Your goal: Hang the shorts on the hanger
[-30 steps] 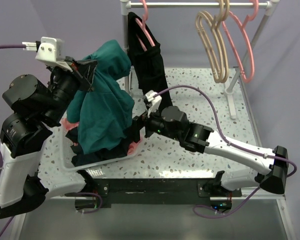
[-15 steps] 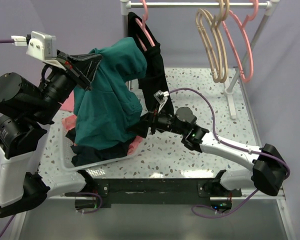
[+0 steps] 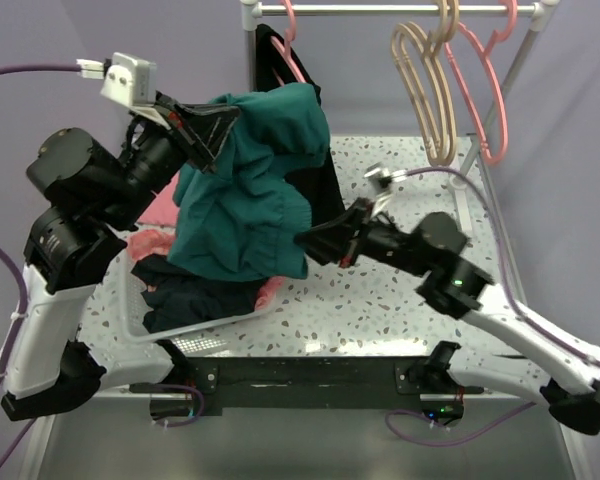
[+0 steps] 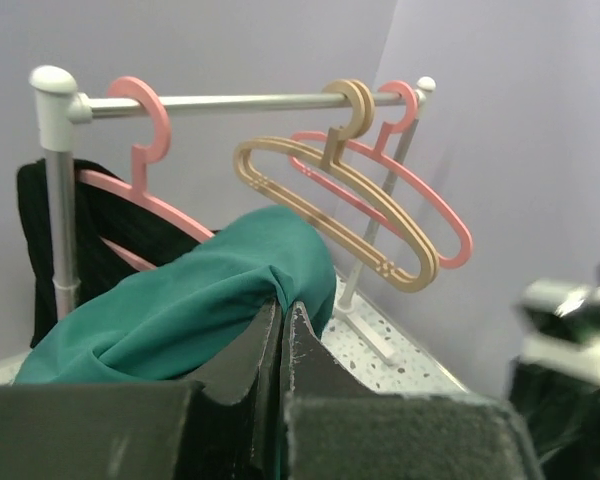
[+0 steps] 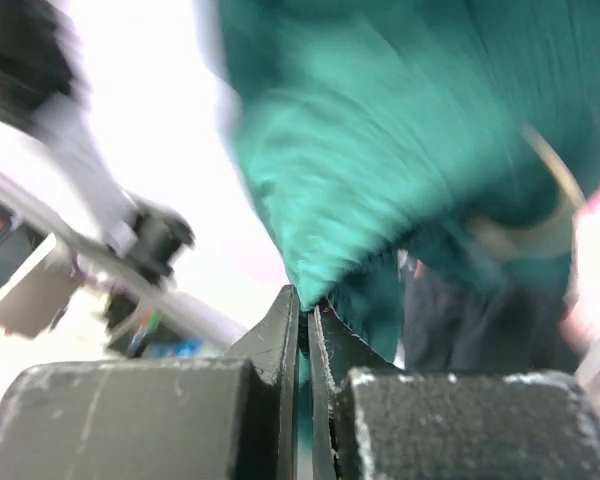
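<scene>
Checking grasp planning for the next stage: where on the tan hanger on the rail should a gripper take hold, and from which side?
Probably the lower bar of the hanger, toward the end nearest the black garment, coming from the arms' side. It hangs by its hook on the rail with a pink hanger close behind, so that front face looks free.

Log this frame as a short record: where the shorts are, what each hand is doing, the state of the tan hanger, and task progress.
shorts: dark teal, bunched, lifted off the table between the two hands
left hand: shut on the upper part of the shorts
right hand: shut on their lower edge
hanger: tan, hanging on the rail, nothing on it, no hand touching it
progress: shorts not yet on the hanger
</scene>
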